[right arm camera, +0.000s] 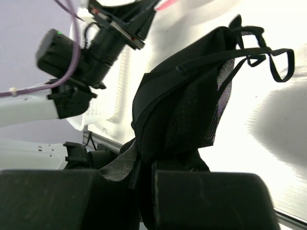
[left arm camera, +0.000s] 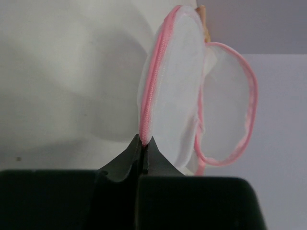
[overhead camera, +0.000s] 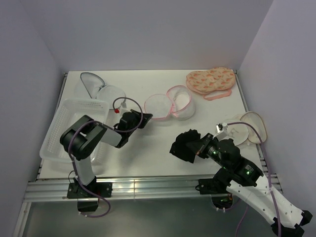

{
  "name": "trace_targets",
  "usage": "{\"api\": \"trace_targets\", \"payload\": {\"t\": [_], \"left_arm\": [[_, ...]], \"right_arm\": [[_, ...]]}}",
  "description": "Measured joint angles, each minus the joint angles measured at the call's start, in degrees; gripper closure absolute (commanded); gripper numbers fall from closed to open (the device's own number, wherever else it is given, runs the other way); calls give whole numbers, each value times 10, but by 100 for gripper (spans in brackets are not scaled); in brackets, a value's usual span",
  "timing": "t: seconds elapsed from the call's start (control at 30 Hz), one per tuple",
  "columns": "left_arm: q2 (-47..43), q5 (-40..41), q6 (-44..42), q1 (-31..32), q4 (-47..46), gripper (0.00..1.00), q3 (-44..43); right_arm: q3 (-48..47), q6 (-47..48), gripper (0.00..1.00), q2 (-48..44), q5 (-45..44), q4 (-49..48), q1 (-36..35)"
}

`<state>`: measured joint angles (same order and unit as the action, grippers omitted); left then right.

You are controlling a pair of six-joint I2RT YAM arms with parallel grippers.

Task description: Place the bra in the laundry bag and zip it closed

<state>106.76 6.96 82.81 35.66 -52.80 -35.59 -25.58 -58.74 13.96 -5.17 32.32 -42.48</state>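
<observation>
Both tools closed tight: left on the bag's rim, right on the bra.

From the top view, my left tool [overhead camera: 144, 118] has its fingers pinched fully together on the pink zipper edge [left arm camera: 152, 81] of the laundry bag [overhead camera: 170, 104], gripping at the bag's 8 o'clock corner. The bag lies open on the bench [overhead camera: 148, 160], its two halves side by side. A white basket [overhead camera: 66, 129] crowds my left arm at 9 o'clock. Bare bench lies at 6 o'clock of the bag, between my two tools. My right tool [overhead camera: 198, 147] is clamped on the bra [overhead camera: 183, 145], which is bunched at its 9 o'clock end with the straps looping loose. The bag sits at 11 o'clock from the bra, apart from it. A beige-rimmed pouch [overhead camera: 249, 127] lies at 2 o'clock of my right tool, by the bench's right edge.
</observation>
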Motion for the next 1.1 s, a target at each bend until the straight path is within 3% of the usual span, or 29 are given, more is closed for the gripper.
{"api": "trace_targets", "payload": {"t": [0.23, 0.5, 0.83, 1.1], "left_arm": [[-118, 32, -87, 31, 156, 100, -39], [-274, 71, -183, 63, 378, 100, -67], [-442, 60, -271, 79, 552, 100, -68], [-478, 49, -311, 83, 644, 100, -92]], "right_arm": [[-47, 15, 100, -2, -22, 37, 0], [-167, 66, 100, 44, -76, 63, 0], [-332, 183, 100, 236, -155, 80, 0], [-428, 265, 100, 388, -229, 109, -3]]}}
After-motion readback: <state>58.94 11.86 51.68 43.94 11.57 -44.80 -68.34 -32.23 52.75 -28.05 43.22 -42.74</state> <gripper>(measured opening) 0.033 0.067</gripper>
